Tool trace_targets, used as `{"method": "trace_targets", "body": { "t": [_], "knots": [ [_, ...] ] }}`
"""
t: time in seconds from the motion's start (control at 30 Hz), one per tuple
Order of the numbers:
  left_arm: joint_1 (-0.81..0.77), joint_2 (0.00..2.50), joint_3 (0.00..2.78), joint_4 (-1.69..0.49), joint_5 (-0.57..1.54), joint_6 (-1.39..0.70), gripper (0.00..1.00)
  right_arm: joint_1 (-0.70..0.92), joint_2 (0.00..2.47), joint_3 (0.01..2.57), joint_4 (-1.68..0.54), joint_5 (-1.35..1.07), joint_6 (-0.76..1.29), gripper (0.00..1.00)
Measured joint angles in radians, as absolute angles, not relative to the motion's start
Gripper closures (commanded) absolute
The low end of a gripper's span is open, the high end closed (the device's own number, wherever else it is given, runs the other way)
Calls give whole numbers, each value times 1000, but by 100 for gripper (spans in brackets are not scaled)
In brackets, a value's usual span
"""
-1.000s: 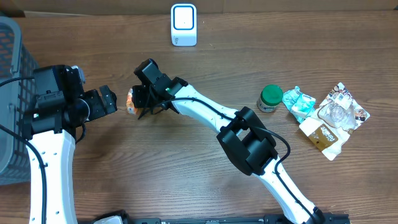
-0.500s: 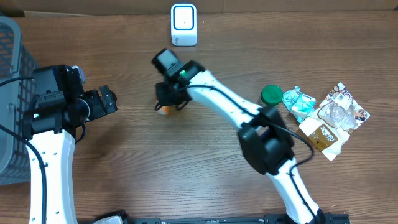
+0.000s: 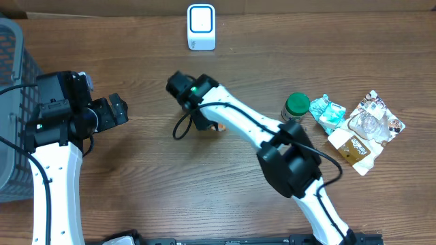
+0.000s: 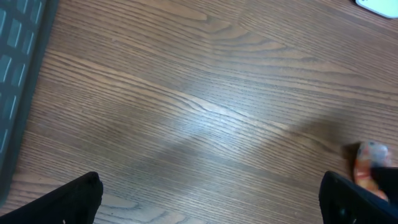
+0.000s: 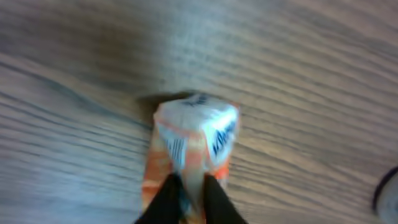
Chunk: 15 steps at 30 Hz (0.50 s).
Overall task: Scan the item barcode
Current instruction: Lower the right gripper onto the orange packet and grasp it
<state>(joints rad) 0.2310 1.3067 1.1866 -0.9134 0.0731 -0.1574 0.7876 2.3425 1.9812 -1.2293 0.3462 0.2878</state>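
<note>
Starting wide on the wood worktop (image 3: 136, 197). At the left edge, a grey basket (image 3: 8, 102). Stretching from the near edge to mid-worktop, the white right arm (image 3: 238, 122). Parked beside the basket, the left arm (image 3: 54, 163), left jaws released, spread wide over bare wood. Up at the far edge, a white scanner (image 3: 201, 27). Off right, a clump: clear bag (image 3: 373, 121), brown pouch (image 3: 351, 145), teal packs (image 3: 328, 112), green-lidded jar (image 3: 296, 107). And there, under the right wrist, nearer than the scanner and well apart from it: the orange-and-white packet (image 5: 193, 149), right jaws just opening on its near end. Touching the wood or just above it, hard to call.
</note>
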Motion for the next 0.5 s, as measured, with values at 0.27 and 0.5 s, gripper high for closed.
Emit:
{"method": "trace_targets", "body": {
  "t": [0.27,0.5],
  "knots": [
    [231,1307,1187,-913,73,-157,0,786,2354,1983,-1214,180,265,63],
    [231,1307,1187,-913,73,-157,0,715,2265,1983,-1268,22,285,44]
  ]
}}
